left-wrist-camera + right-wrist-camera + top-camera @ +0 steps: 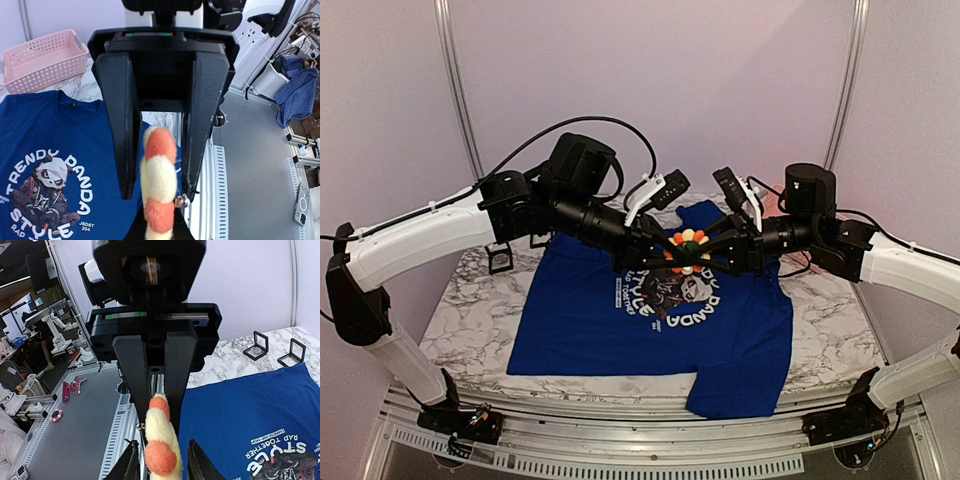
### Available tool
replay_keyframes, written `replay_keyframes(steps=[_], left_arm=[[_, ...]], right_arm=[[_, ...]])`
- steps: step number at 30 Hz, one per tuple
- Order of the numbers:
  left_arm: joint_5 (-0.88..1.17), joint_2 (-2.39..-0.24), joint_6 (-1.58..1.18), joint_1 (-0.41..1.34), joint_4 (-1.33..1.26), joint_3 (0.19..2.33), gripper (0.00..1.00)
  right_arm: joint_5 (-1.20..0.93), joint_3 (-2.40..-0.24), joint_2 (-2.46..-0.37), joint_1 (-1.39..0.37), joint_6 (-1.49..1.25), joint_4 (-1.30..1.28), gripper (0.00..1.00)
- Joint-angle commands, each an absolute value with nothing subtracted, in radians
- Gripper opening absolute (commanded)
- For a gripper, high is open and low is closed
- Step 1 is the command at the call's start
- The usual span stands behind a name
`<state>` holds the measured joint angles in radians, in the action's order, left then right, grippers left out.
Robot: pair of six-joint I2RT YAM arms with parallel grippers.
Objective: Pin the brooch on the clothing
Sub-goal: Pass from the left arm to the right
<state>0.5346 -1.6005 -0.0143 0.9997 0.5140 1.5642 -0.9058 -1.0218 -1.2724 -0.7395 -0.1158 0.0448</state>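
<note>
The brooch (688, 240), a fluffy flower with yellow and orange petals, hangs in the air above the blue panda T-shirt (600, 330), which lies flat on the marble table. My right gripper (705, 246) comes in from the right and is partly open at the brooch (161, 440), seen edge-on between its fingers. My left gripper (672, 250) comes in from the left, and its jaws clamp the brooch (159, 175). A small metal pin part shows by my left gripper's right fingertip (190, 192). The shirt also shows in the left wrist view (50, 130) and the right wrist view (250, 410).
A pink basket (42, 60) stands on the table beyond the shirt's collar. Small black square boxes (256, 345) (292, 352) sit on the marble past the shirt; one shows at the table's left (501, 260). One of the shirt's sleeves hangs over the table's front edge (735, 395).
</note>
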Motion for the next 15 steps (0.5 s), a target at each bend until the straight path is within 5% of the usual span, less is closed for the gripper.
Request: replay_keyframes(steps=[1, 15], left_arm=[[0.543, -1.585, -0.005, 1.012, 0.512, 1.575, 0.0], [0.55, -1.581, -0.002, 1.012, 0.507, 1.574, 0.0]], right_arm=[[-0.923, -1.017, -1.284, -0.744, -0.126, 0.069, 0.27], [-0.904, -0.999, -1.293, -0.743, -0.164, 0.122, 0.03]])
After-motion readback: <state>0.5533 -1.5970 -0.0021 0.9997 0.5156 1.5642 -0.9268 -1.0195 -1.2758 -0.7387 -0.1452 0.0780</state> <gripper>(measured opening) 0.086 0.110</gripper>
